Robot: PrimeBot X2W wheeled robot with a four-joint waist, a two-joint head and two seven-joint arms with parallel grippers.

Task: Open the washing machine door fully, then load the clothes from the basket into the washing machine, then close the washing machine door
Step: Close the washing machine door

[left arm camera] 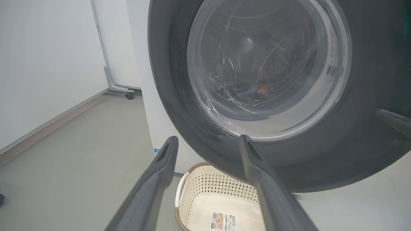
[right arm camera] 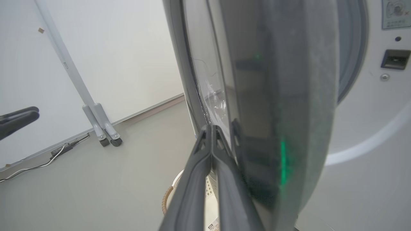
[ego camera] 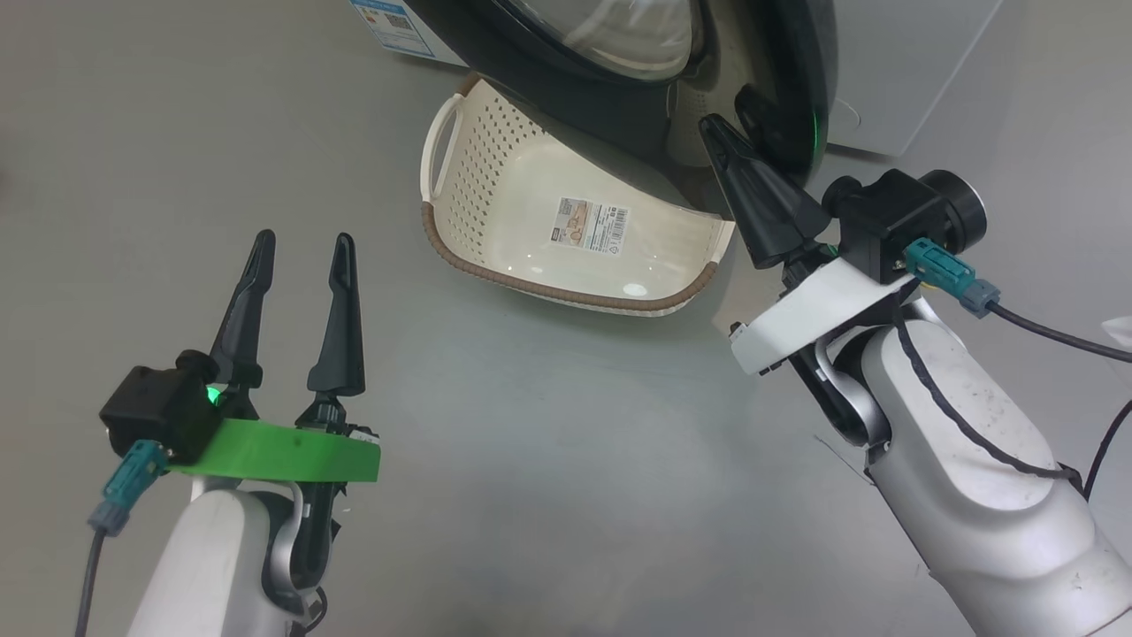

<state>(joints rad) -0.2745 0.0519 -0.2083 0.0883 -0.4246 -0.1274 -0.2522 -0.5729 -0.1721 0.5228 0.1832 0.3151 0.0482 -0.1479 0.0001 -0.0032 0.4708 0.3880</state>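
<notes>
The washing machine door (ego camera: 619, 133), a black rim around a bulging glass bowl, stands partly open over the basket (ego camera: 566, 292), which is cream, empty and has a barcode sticker on its base. My right gripper (ego camera: 713, 126) is shut with nothing in it, its tips against the door's outer face near the rim; the right wrist view shows the door (right arm camera: 289, 96) edge-on beside this gripper (right arm camera: 211, 128). My left gripper (ego camera: 303, 239) hangs open over bare floor left of the basket. Through the glass (left arm camera: 266, 64), something dark with an orange-brown patch lies in the drum.
The white washing machine (right arm camera: 369, 144) shows its latch hole (right arm camera: 395, 59) and grey gasket (right arm camera: 353, 48). A blue label sticker (ego camera: 389, 22) marks its lower corner. A wheeled partition stand (right arm camera: 102, 128) and a floor cable (right arm camera: 48, 157) lie to the left, by the wall.
</notes>
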